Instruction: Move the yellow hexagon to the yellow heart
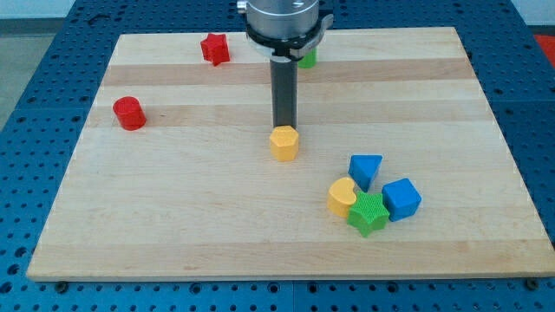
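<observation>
Our counter (173,225) is a pale wooden board, and most of what matters sits on its right half. The biggest hazard we see is the cluster near the counter's bottom right corner: the yellow heart (342,196) sits pressed against a green star (368,213), with a blue cube (401,198) just beside the star and a blue triangular block (365,170) just above the heart. If we push the yellow hexagon (284,143) in too hard or off line, we judge it could strike the blue triangular block first, or knock the heart away and scatter the group. A second risk is the hexagon slipping sideways off our rod, since contact off its centre would turn it aside.

Far from the route, a red cylinder (129,113) lies near the left edge, a red star (214,48) near the top edge, and a green block (307,59) shows partly behind the arm at the top edge.

The hexagon lies about mid-counter, up and left of the heart and well apart from it. We carry no fingers, so nothing is clenched or released; my tip (284,126) stands right at the hexagon's far side, touching or nearly so.
</observation>
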`<state>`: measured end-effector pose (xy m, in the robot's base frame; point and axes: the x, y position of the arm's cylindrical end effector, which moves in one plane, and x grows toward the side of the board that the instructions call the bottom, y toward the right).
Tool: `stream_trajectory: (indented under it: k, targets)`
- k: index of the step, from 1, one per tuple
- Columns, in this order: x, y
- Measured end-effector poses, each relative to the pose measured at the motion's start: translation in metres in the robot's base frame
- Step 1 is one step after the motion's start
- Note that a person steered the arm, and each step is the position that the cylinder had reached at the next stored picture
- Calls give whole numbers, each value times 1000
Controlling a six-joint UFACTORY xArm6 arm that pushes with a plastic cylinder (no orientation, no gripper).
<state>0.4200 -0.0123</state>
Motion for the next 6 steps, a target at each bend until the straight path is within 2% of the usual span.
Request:
stream_trajectory:
  k: [2, 4, 6]
  targets:
    - [54, 4]
    - [75, -66]
    - [90, 41]
